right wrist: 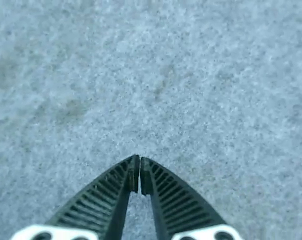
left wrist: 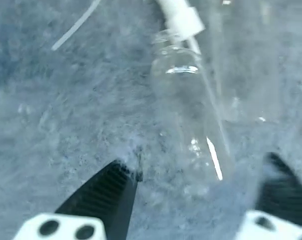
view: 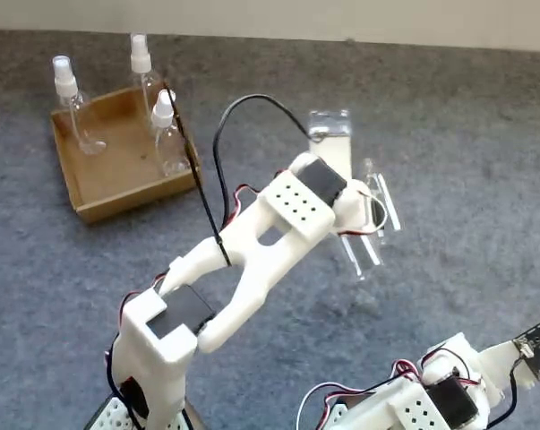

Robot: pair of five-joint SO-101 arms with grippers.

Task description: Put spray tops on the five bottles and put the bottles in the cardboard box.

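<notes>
A clear bottle with a white spray top lies on the grey carpet between the fingers of my open left gripper, and neither finger touches it. From above, the left gripper hangs over that lying bottle in the middle of the table. Another clear bottle lies just beyond it. The cardboard box at the far left holds three upright bottles with white spray tops. My right gripper is shut on nothing, low over bare carpet.
A loose clear dip tube lies on the carpet beside the lying bottle, also seen as a thin tube. The right arm is folded at the near right edge. A black cable arcs over the left arm near the box.
</notes>
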